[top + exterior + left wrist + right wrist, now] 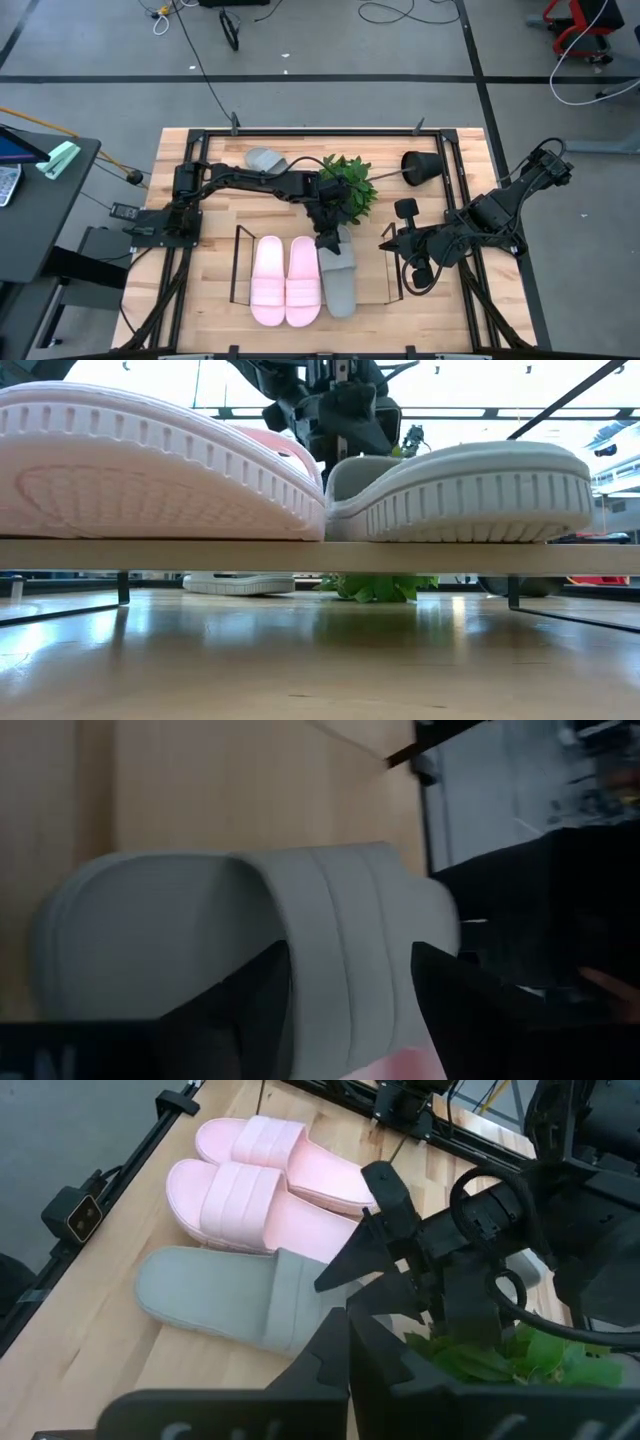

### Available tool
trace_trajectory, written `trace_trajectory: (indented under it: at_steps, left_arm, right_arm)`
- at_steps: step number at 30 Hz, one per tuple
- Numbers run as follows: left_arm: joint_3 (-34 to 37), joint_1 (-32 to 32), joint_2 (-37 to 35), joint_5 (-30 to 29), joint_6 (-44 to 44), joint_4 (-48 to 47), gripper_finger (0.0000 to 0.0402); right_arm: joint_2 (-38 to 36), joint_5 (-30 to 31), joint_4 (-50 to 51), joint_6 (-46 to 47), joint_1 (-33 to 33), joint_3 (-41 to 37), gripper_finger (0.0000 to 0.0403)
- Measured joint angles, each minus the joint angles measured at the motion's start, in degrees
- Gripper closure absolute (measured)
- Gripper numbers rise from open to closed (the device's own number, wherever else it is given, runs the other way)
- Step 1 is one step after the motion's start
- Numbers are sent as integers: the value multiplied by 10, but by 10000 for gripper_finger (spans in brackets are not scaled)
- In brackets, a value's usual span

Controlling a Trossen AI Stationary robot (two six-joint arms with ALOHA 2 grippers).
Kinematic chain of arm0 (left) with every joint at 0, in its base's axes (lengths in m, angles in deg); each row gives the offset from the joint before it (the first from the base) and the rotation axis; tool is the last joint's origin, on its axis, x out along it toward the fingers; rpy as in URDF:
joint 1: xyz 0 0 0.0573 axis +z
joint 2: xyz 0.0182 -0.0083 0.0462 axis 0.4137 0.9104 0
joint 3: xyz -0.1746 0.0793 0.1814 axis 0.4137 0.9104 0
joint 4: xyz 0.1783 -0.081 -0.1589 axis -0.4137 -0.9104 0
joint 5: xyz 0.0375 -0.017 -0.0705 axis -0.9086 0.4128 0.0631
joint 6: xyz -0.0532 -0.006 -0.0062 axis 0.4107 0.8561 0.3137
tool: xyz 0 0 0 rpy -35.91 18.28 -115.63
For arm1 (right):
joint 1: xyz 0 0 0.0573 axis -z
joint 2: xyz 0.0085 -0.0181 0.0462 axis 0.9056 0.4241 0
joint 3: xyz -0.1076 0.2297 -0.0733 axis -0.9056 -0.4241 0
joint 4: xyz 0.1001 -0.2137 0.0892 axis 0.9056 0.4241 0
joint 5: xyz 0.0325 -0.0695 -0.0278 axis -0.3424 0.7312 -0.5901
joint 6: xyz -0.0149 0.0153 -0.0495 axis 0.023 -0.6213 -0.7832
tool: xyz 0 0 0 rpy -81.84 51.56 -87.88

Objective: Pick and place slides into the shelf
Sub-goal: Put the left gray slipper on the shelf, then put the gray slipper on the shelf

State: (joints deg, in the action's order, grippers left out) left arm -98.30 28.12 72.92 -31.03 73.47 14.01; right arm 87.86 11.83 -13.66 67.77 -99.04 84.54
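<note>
Two pale pink slides (285, 280) (255, 1180) and one grey slide (340, 285) (215, 1295) lie side by side, soles down, on the low dark-rod shelf (237, 265). The low view shows the pink toes (470, 490) and the grey heel on the shelf's board. A second grey slide (265, 159) lies on the table near the far edge. My left gripper (327, 240) (350, 1005) hangs open over the shelved grey slide's strap (340, 920), one finger to each side. My right gripper (390, 240) (348, 1350) waits shut by the shelf's right end.
A green leafy plant (350, 185) (500, 1355) lies on its side just behind the left gripper. A black cone-shaped object (425, 165) lies to the right of it. The shelf's right end, beside the grey slide, is free (372, 280).
</note>
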Motion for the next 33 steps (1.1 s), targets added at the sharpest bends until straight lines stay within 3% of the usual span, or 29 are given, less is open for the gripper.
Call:
trace_trajectory:
  at_steps: [11, 24, 33]
  left_arm:
    - [0, 1, 0, -23, -8, -41, 202]
    - [-3, 1, -9, -11, 18, -44, 179]
    - [-91, 12, -12, 12, -10, -125, 183]
  right_arm:
    - [0, 0, 0, 0, 0, 0, 403]
    - [0, 0, 0, 0, 0, 0, 403]
    - [0, 0, 0, -3, 0, 0, 403]
